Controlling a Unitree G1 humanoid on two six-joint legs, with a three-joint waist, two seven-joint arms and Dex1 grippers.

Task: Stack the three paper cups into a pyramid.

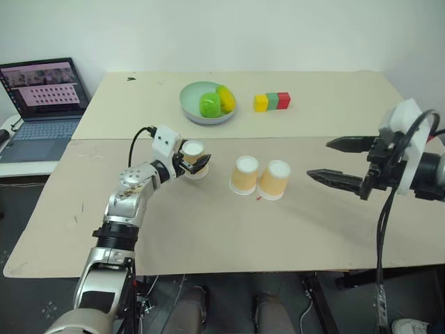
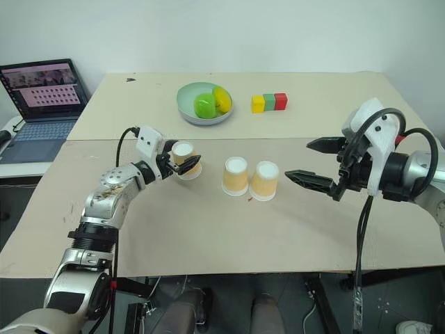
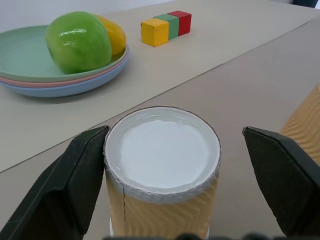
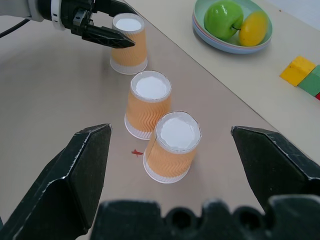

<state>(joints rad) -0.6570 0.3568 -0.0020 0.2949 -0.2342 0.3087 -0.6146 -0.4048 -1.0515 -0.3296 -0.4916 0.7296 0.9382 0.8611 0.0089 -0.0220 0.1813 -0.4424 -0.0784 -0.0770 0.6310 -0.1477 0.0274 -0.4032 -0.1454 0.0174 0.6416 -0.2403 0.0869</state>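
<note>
Two paper cups (image 1: 245, 175) (image 1: 274, 179) stand touching side by side mid-counter (image 1: 208, 236), likely placed as the pyramid's base. The third cup (image 1: 192, 158) sits at their nine o'clock, apart, between the open fingers of the left claw (image 1: 197, 165), not yet gripped. The right claw (image 1: 335, 161) hangs open at three o'clock. All three cups are inverted, axes upright, bases up.

silver metal left arm (image 1: 118, 209), white wrist housings, looping black cables, black wedge-shaped fingers (image 3: 70, 185)
</note>
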